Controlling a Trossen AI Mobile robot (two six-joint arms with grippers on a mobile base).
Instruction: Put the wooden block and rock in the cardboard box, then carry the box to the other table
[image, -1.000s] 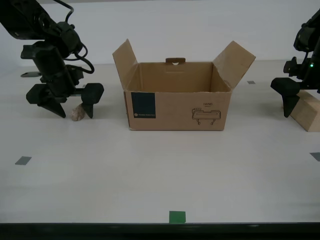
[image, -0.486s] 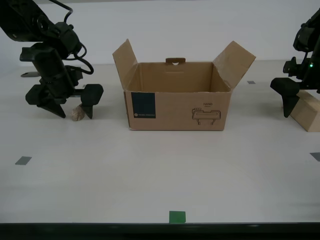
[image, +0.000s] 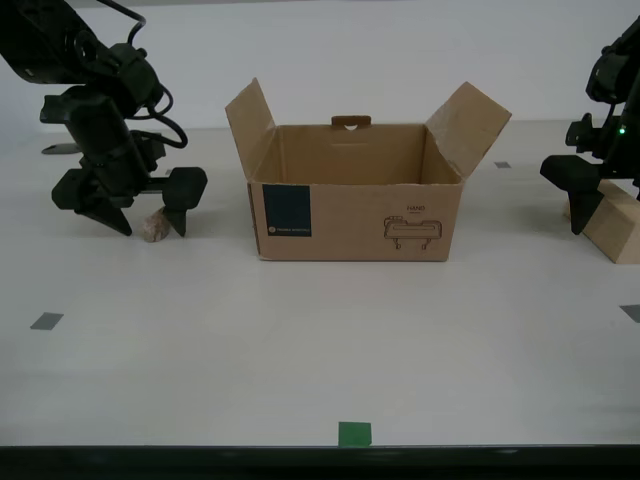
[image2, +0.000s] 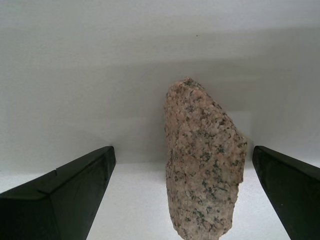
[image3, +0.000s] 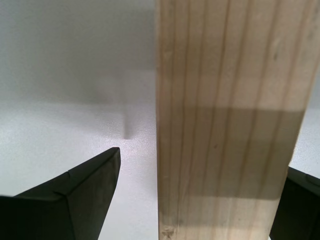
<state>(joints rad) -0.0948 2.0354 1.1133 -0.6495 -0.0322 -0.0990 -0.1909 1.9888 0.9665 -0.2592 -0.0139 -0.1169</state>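
The speckled beige-pink rock (image2: 202, 160) lies on the table between the spread fingers of my second gripper (image2: 182, 155), which is open and not touching it. In the exterior view this gripper (image: 150, 225) straddles the rock (image: 152, 230) at the left. My first gripper (image3: 202, 165) is open around the pale wooden block (image3: 225, 120). That block (image: 615, 225) rests on the table at the exterior view's right edge, with the first gripper (image: 598, 205) down over its near end. The open cardboard box (image: 355, 215) stands between them, flaps up.
Grey tape squares (image: 45, 321) and a green one (image: 354, 434) mark the off-white table (image: 330, 340). The box's raised side flaps (image: 250, 115) lean outward toward each arm. The other table is out of view.
My first gripper has edged slightly toward the exterior view's right, so its finger now overlaps the block's end. The second gripper, rock and box have hardly moved.
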